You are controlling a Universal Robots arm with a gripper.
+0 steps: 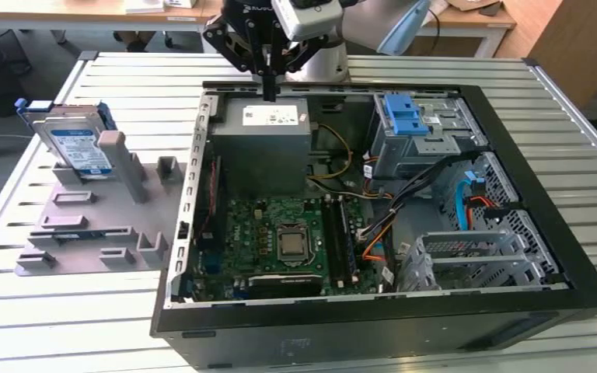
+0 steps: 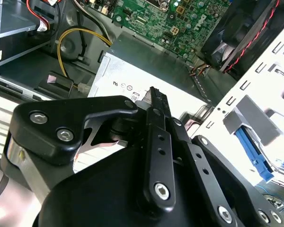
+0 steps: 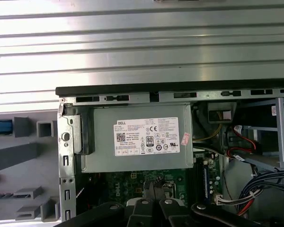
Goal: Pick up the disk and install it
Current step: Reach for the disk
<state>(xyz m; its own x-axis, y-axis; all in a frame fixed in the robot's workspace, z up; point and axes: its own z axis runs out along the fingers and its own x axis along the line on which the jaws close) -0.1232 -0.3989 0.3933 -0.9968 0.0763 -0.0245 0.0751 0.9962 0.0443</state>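
Nearest in the exterior view, the open computer case [image 1: 382,326] is laid flat on the slatted table [image 1: 29,311]. Its circuit board [image 1: 277,233] is exposed, and a metal cage [image 1: 475,260] that looks empty is seen toward the exterior view's right.

Farther back, outside the case at the exterior view's left, the disk [image 1: 75,144] is stood on edge in a grey stand [image 1: 91,225], untouched, with its label turned outward.

Farther still, the gripper [image 1: 268,93] is hung over the back end of the grey power supply box [image 1: 267,148], just inside the case's rear wall and well apart from the disk. In both wrist views its fingers [image 2: 154,94] [image 3: 157,185] are seen pressed together with nothing between them, the box's white sticker below.

So the pick-up is judged not yet begun; the work is at the approach. For the grasp, the fingers would have to be parted, the gripper carried clear of the case wall and across to the stand, and the jaws lined up on the disk's thin upright body so it can be drawn straight out of its slot.
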